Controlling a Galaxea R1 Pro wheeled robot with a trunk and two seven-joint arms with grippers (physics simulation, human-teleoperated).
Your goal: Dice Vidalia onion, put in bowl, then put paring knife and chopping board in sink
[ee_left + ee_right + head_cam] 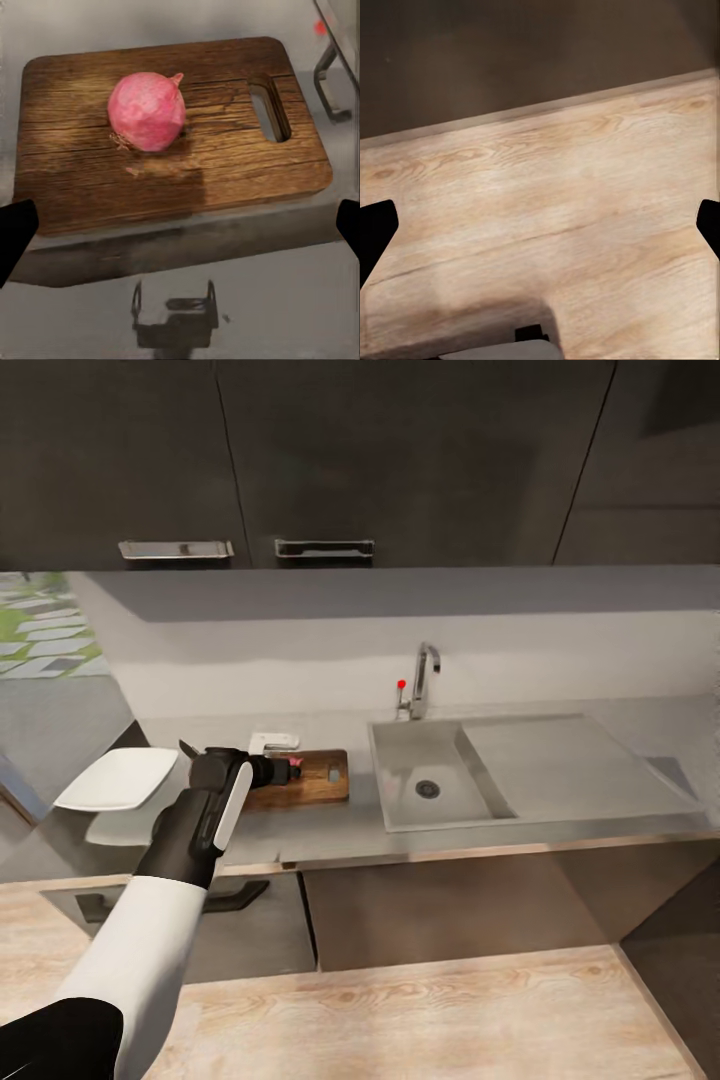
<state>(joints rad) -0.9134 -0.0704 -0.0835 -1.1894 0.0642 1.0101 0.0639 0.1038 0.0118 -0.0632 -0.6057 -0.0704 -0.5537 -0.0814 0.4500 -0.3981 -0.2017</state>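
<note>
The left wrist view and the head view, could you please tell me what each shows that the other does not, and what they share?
The left wrist view alone makes plain that the Vidalia onion is whole, lying on the chopping board clear of its slot handle, with both fingertips spread wide apart. The head view alone shows the sink with bare basin, the bowl on the countertop, and the left gripper reaching over the board. Both share the board, the onion and the tap.
</note>
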